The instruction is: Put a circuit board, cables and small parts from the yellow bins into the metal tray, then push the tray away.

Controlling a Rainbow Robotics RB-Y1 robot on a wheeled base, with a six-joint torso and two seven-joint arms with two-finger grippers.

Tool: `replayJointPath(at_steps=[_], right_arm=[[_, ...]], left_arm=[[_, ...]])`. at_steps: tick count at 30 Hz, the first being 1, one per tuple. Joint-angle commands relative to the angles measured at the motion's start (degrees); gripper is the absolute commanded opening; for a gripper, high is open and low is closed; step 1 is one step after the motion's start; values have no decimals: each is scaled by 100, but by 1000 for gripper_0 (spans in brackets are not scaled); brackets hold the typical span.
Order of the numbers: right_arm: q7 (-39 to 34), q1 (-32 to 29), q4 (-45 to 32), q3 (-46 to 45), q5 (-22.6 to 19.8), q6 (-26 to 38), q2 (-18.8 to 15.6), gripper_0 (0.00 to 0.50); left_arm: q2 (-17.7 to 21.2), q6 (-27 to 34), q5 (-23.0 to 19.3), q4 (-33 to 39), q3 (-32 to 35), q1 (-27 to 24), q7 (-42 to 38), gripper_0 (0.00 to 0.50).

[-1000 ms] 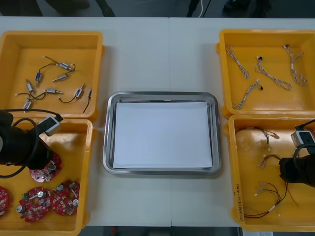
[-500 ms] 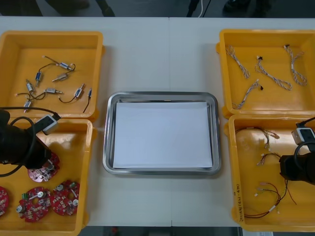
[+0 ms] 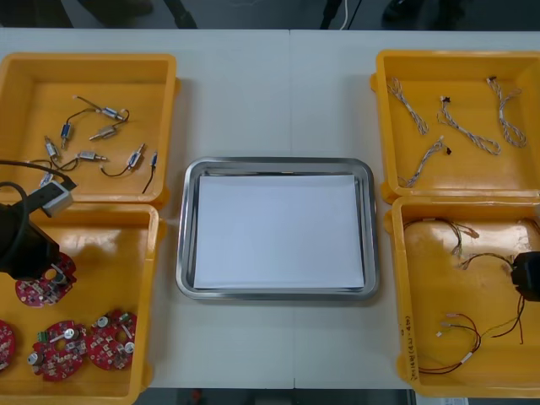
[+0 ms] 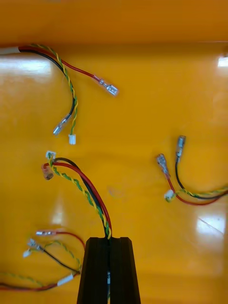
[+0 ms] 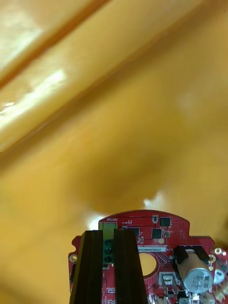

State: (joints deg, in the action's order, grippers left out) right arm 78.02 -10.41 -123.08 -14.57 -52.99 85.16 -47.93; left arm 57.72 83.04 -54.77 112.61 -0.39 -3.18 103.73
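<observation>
Left gripper: the left gripper (image 5: 109, 235) is placed over the near-left yellow bin (image 3: 139, 253), toward its outer side, and its fingers are closed tightly on the green connector of a red circuit board (image 5: 159, 230).
Red circuit board: it is gripped at its edge and kept face up inside the near-left bin, apart from the boards lying closer to the robot.
Other boards: three other boards (image 3: 111, 337) are laid in the same bin, one of them cut off by the front view's edge.
Right gripper: the right gripper (image 4: 109, 240) is placed over the near-right yellow bin (image 3: 430, 278), at its outer side, and a red and yellow cable (image 4: 80, 183) is pinched between its fingers and curves away from them.
Loose cables: further loose cables (image 3: 460, 337) of the same kind are scattered on that bin's floor.
Metal tray: the metal tray (image 3: 274, 162), white inside, is set between the bins.
Far-left bin: small metal parts (image 3: 101, 114) with thin leads are spread across the far-left yellow bin (image 3: 34, 76).
Far-right bin: pale twisted cables (image 3: 460, 126) are laid in the far-right yellow bin (image 3: 464, 84).
Table: everything is carried by the light table (image 3: 270, 84).
</observation>
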Motion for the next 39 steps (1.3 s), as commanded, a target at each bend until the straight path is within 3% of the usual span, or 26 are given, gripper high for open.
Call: replayJointPath(at_steps=[1, 10, 17, 28, 39], right_arm=[[37, 382, -234, -635, -458, 590, -410, 0], [-77, 1024, -225, -960, -1205, 1337, -1095, 0], [-86, 1920, -14, -837, -1653, 1961, -1289, 0], [-103, 3564, 12, 692, -1583, 2233, -1368, 0], [-112, 4803, 12, 2125, -1574, 2154, -1280, 0]], left_arm=[[46, 441, -121, 305, 584, -139, 675, 0], [-182, 1267, -148, 718, 1235, -139, 332, 0], [-314, 1795, -86, 1263, 1322, -306, -486, 0], [-648, 2696, -104, 1940, 1050, -1000, -1927, 0], [-657, 2696, -77, 2256, 30, -1765, -3237, 0]])
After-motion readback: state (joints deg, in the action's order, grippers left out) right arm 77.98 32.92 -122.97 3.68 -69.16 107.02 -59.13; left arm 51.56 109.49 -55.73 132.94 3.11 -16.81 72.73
